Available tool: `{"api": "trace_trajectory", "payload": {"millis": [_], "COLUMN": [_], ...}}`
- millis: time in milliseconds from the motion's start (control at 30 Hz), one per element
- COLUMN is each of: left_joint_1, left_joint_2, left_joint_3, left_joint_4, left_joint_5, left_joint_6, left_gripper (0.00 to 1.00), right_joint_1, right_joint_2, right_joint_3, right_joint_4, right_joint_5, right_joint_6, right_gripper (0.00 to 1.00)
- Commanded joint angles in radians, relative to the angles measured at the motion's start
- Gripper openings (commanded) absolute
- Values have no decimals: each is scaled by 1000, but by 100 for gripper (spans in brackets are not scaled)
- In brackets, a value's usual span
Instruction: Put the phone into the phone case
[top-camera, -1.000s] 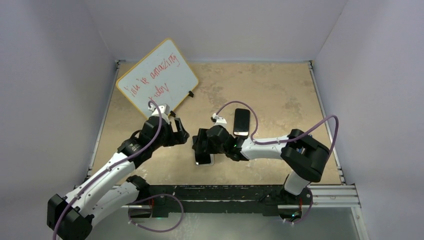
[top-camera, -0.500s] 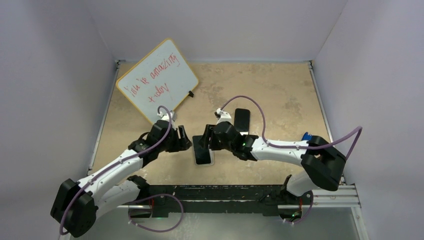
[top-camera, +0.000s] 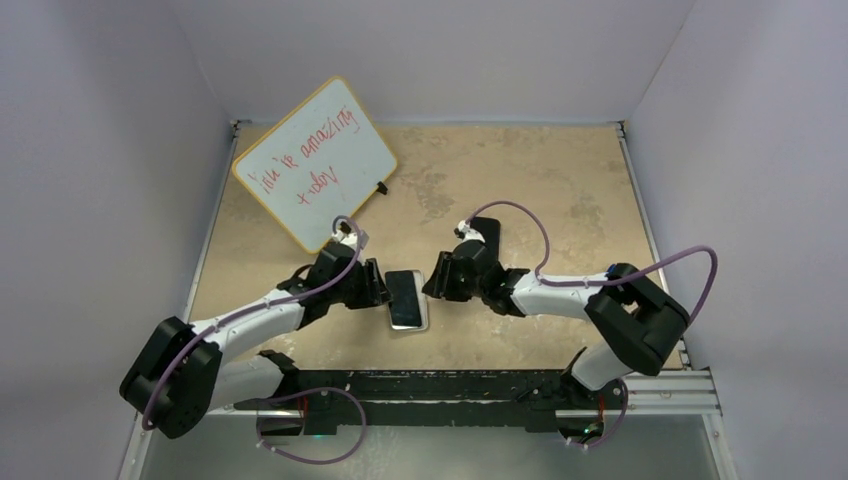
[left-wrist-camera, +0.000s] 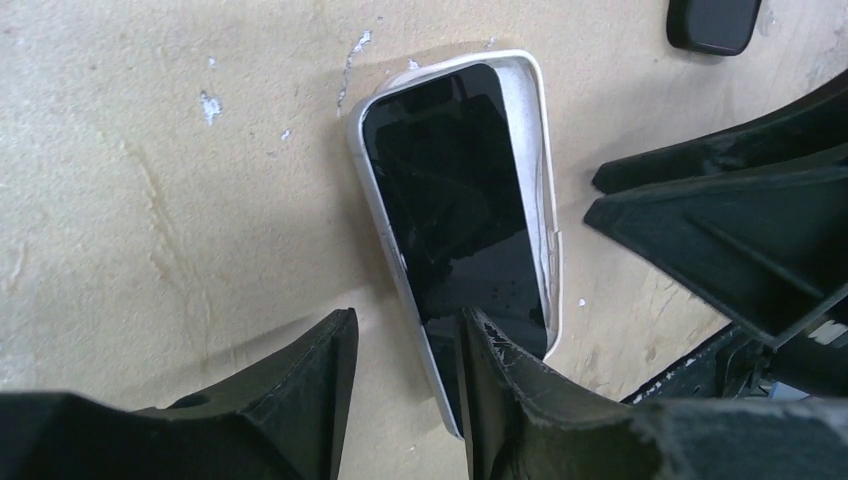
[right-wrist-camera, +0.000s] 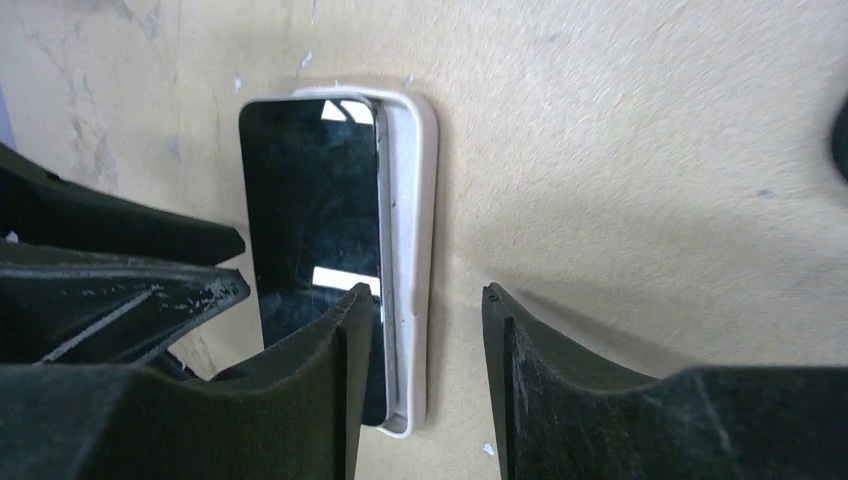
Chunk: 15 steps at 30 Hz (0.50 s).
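The phone (top-camera: 403, 296), black-screened, lies in the whitish phone case (top-camera: 409, 325) on the table between my two grippers. In the left wrist view the phone (left-wrist-camera: 455, 200) sits skewed in the case (left-wrist-camera: 538, 150), tight to one long rim with bare inner wall showing along the other. My left gripper (top-camera: 378, 291) is open at the case's left long edge (left-wrist-camera: 405, 325), one finger over the screen and one over the table. My right gripper (top-camera: 432, 282) is open astride the opposite long edge (right-wrist-camera: 428, 300) of the case (right-wrist-camera: 410, 200).
A yellow-framed whiteboard (top-camera: 315, 160) with red writing leans at the back left. A second black phone (top-camera: 487, 226) lies just behind my right wrist, and it also shows in the left wrist view (left-wrist-camera: 710, 20). A metal rail (top-camera: 660, 380) runs along the near edge.
My right gripper has drawn back to the right off the phone, uncovering it. My left gripper has moved down and to the right, up to the case's left edge.
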Motion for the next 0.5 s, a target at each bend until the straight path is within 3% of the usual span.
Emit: {"api": "trace_trajectory", "payload": {"millis": [0,167,467], "left_joint_1": [4,3,0], "left_joint_2": [33,53,63], "left_joint_3": [3,1,7], "left_joint_4": [110,129,173], "left_joint_5": [43,53,100], "left_joint_6": [-13,-18,-36], "left_gripper": [41,37,16], "right_joint_1": [1,-8,-8], "right_joint_2": [31,47,85], "right_joint_3": [-21,-57,-69], "right_joint_4": [95,147,197], "right_joint_5": [-99,-131,-174], "right_joint_6": [12,28,26], "right_gripper": [46,41,35]}}
